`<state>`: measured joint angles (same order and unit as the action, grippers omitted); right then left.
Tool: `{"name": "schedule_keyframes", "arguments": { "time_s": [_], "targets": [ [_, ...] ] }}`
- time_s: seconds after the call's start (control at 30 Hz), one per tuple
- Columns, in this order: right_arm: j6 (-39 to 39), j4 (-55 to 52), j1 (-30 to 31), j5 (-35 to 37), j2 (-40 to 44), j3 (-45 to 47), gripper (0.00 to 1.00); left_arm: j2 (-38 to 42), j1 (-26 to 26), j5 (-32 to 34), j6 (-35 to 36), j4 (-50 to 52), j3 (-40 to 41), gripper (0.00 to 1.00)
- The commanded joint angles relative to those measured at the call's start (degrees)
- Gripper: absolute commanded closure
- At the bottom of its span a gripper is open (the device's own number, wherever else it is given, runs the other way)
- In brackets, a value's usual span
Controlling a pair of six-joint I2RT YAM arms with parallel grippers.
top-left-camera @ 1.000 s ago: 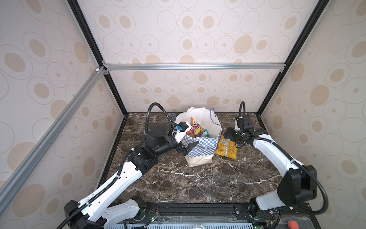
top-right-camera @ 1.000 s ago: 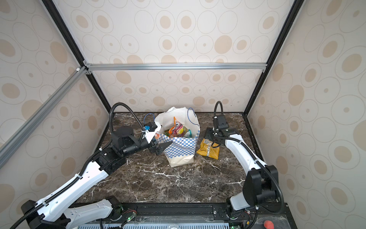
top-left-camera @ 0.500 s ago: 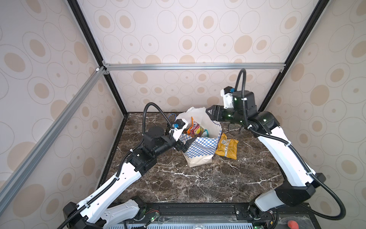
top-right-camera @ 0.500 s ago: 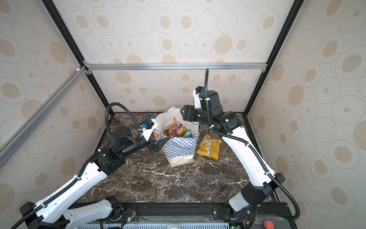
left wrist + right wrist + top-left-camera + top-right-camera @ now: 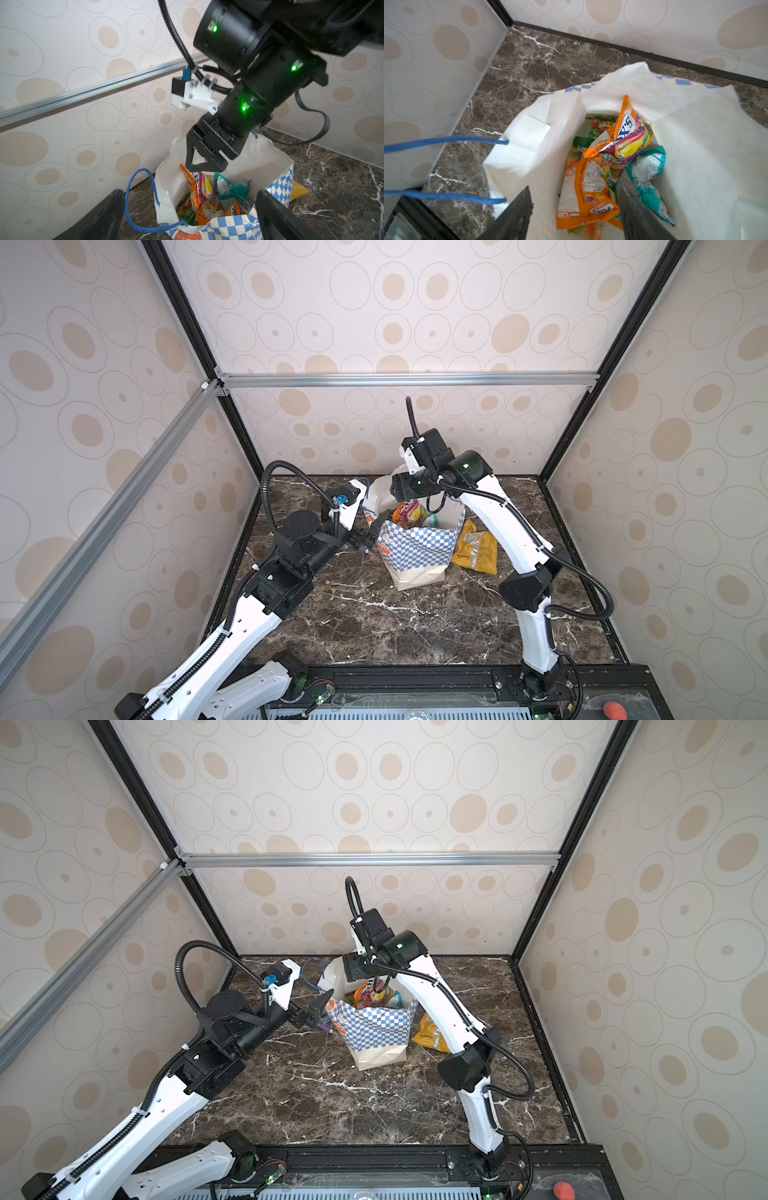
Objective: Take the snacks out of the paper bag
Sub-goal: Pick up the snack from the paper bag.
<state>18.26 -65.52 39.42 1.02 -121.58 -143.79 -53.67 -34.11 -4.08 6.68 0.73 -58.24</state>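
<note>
Most snacks (image 5: 602, 166) sit inside the paper bag (image 5: 415, 547). Right hand (image 5: 574, 187) hangs above them, half open and empty. Left hand (image 5: 190, 194) is wide open and empty beside the bag. Nothing holds the bag, so it could tip.

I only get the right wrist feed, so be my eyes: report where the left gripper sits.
Observer: The left gripper is open wide, right at the paper bag rim, on the left arm's side.
Operator: Now list anything already out.
Observer: One yellow-orange packet lies on the table beside the bag, on the right arm's side.
Operator: Check for clutter there.
Observer: A purple pen lies at the bag's base, close to the left gripper.
</note>
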Motion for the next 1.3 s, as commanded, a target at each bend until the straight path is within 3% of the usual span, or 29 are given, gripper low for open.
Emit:
{"name": "schedule_keyframes", "arguments": {
  "time_s": [0.0, 0.17, 0.37, 1.13, 1.27],
  "targets": [
    [-1.9, -3.9, 0.0, 2.0, -2.2, -1.6, 0.31, -0.1, 1.0, 0.4, 0.1, -1.2, 0.0, 0.02],
    [-2.9, -4.7, -0.1, 2.4, -5.5, -0.9, 0.3, -0.4, 1.4, -0.8, 0.2, -1.0, -0.2, 0.02],
    [-2.2, -6.1, -1.6, -1.0, -9.5, 1.4, 0.31, 1.6, 1.6, -7.6, 2.9, -2.5, 2.0, 0.02],
    [1.9, 0.0, -2.2, -3.5, -16.7, 16.1, 0.28, 0.9, 1.6, -7.0, 4.2, -2.9, 2.8, 0.02],
    [2.8, 2.2, -2.2, -4.4, -17.1, 19.6, 0.33, 0.7, 1.6, -7.3, 4.2, -2.9, 2.8, 0.02]
  ]
}}
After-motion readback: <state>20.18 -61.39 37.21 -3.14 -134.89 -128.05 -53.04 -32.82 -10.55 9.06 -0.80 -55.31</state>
